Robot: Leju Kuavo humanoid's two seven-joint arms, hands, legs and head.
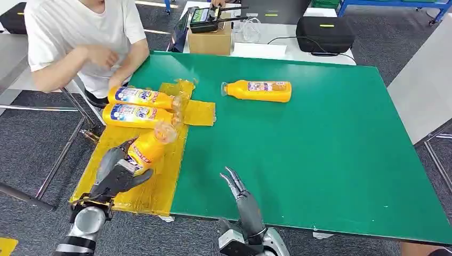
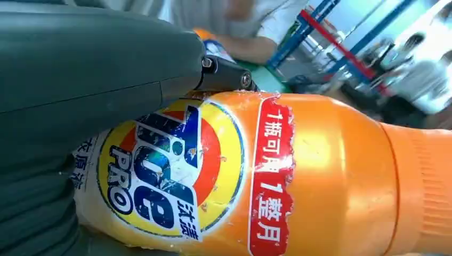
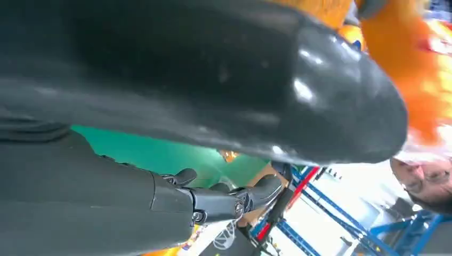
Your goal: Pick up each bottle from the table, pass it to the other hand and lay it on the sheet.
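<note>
My left hand grips an orange bottle with a red and blue label above the yellow sheet at the table's left edge. Up close the same bottle lies against the grey hand. Two more orange bottles lie side by side on the sheet's far end. Another orange bottle lies on the green table, farther back in the middle. My right hand hovers open over the table's near edge, fingers apart, holding nothing; its thumb and fingers appear dark and empty.
A person in a white shirt sits at the table's far left corner, with a hand near the laid bottles. A cardboard box and a black case stand behind the table. Grey floor surrounds it.
</note>
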